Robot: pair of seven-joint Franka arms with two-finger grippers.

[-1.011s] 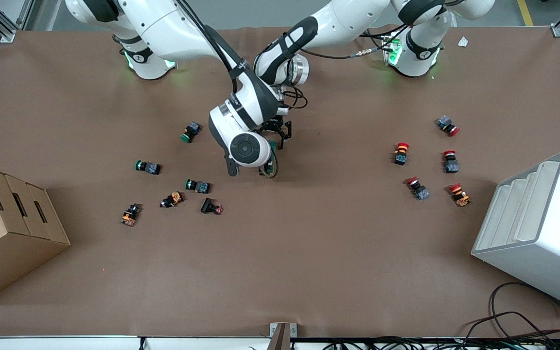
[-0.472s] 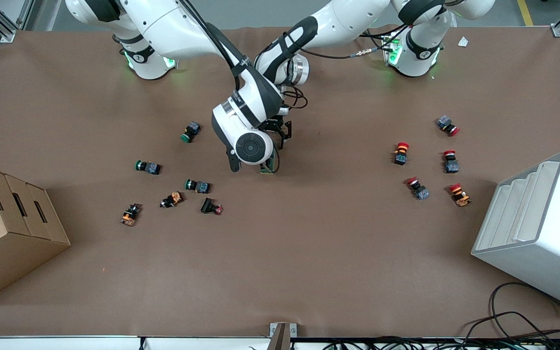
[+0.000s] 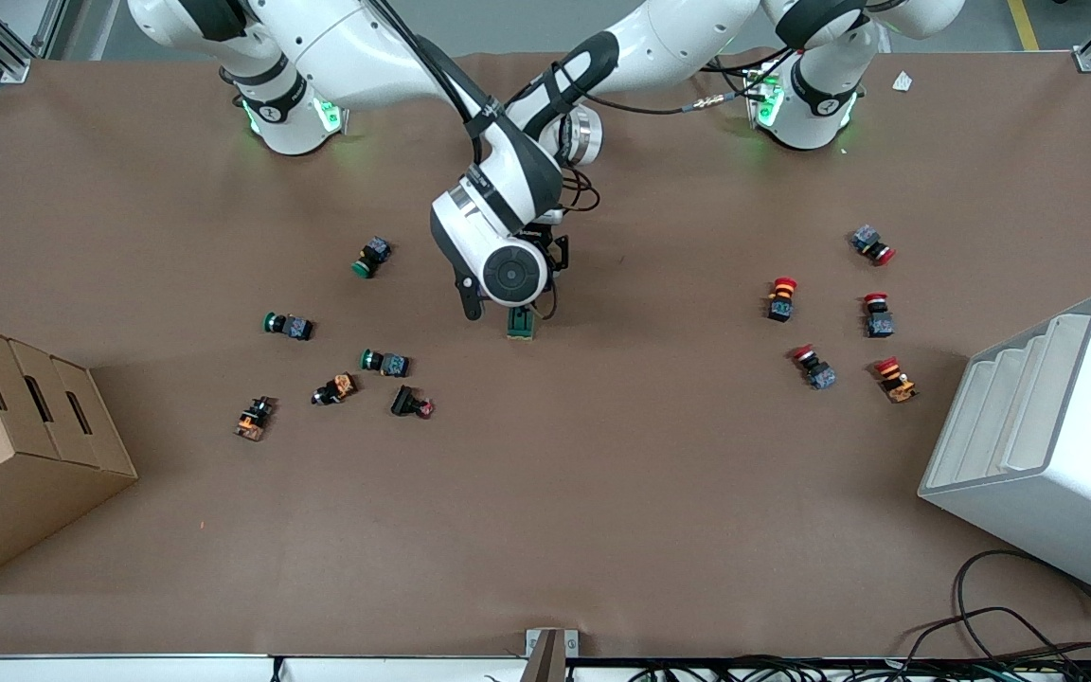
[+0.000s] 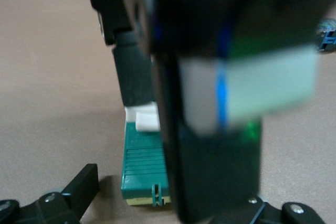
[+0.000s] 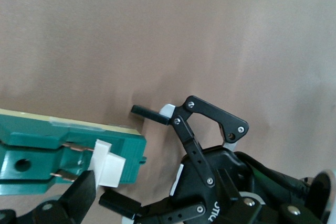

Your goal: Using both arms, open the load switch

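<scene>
Right tool [image 3: 528, 305] shifted up-table, load switch [image 3: 521, 325] uncovered — long axis toward camera, both tools' fingers unclear.

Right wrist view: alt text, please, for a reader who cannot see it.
A green load switch with a white toggle lies on the brown table. The left gripper sits at its toggle end, and one right finger shows beside the toggle.

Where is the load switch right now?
In the front view the load switch lies mid-table beneath both wrists, the right pincer and left pincer at it.
</scene>
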